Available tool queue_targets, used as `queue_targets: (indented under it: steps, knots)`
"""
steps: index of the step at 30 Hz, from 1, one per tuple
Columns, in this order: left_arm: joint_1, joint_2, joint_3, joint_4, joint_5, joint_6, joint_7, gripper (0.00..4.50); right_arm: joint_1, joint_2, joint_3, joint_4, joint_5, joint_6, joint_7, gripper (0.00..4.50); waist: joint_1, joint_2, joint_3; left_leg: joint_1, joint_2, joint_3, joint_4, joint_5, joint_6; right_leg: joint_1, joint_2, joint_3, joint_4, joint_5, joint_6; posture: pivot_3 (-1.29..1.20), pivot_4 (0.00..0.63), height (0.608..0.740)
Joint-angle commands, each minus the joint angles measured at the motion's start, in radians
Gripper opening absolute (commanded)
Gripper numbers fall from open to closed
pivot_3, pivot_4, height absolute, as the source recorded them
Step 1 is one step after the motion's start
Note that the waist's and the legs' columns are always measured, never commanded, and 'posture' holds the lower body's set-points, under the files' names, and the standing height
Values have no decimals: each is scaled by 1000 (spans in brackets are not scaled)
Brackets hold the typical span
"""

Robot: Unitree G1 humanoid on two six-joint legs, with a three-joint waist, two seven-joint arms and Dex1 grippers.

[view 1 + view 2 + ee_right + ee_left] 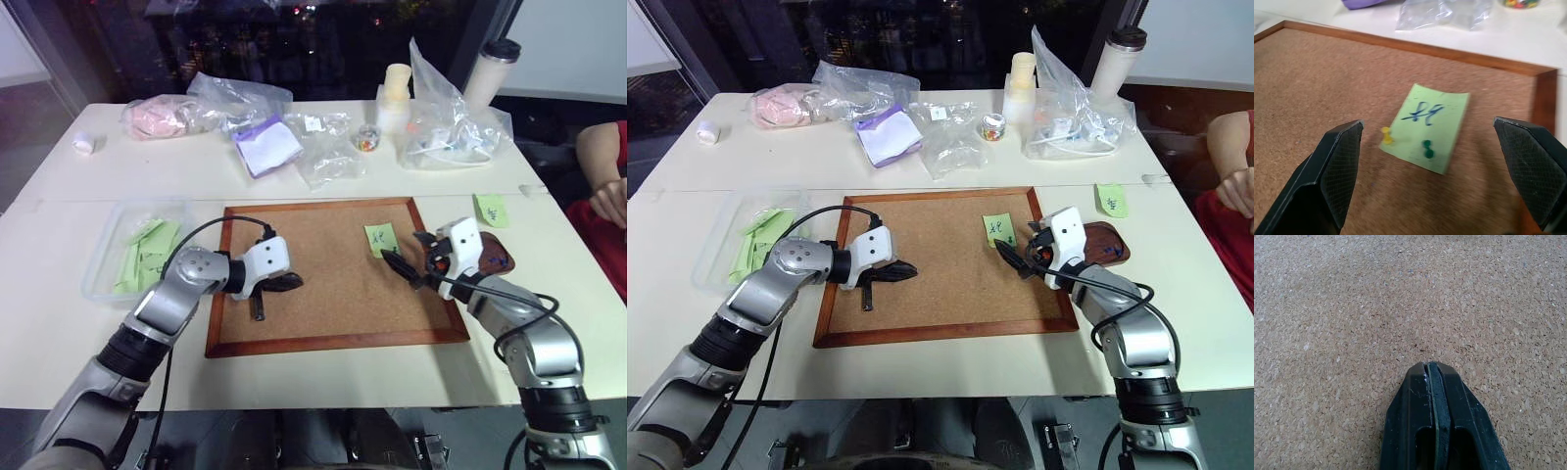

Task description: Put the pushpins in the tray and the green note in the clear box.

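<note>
L fingers [1436, 382] pressed together over corkboard [323, 284]; R fingers [1342, 166] wide apart facing green note [1427, 127].

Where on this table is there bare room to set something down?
The corkboard's middle, between the left hand and the green note, is bare. So is the near table edge. The far side is crowded with plastic bags.

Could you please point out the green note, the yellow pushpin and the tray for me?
green note [1428, 128], right wrist view: centre of the sheet, just below the scribble.
yellow pushpin [1386, 136], right wrist view: its head, at the note's edge.
tray [1109, 245], right eye view: its dark wooden surface beside the right tool.
</note>
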Motion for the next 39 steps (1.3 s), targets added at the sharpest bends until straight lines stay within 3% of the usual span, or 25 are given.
queue_targets:
  steps: [1,2,9,11,20,28,39]
  knots:
    - [26,10,-29,26,38,25,2,0,-34,9,4,26,-21,-43,15,4361,0,0,0,0,0,0,0,0,0,0,0,0,0,0,0,0,150,734]
    - [27,11,-28,24,38,26,2,0,-40,13,8,39,-24,-46,18,4361,0,0,0,0,0,0,0,0,0,0,0,0,0,0,0,0,150,734]
    - [36,12,-26,7,36,37,7,0,-40,19,9,62,-36,-50,28,1176,0,0,0,0,0,0,0,0,0,0,0,0,0,0,0,0,150,734]
    - [36,11,-26,6,36,37,8,0,-36,16,9,63,-37,-47,31,43,0,0,0,0,0,0,0,0,0,0,0,0,0,0,0,0,150,734]
    - [32,21,-34,17,46,28,-1,0,-42,32,-49,26,-3,-60,18,15,-1,0,0,0,0,0,0,0,0,0,0,0,0,0,0,0,150,734]
    - [52,38,-55,28,70,20,-12,0,-38,46,-150,-114,121,-15,6,15,-2,0,0,1,1,-1,-1,0,0,0,0,0,0,0,0,0,150,734]
    - [48,34,-53,29,68,17,-12,0,-12,-48,-269,69,-3,-31,-126,15,-3,0,0,3,1,0,-2,0,0,2,0,0,-1,0,-1,0,150,734]
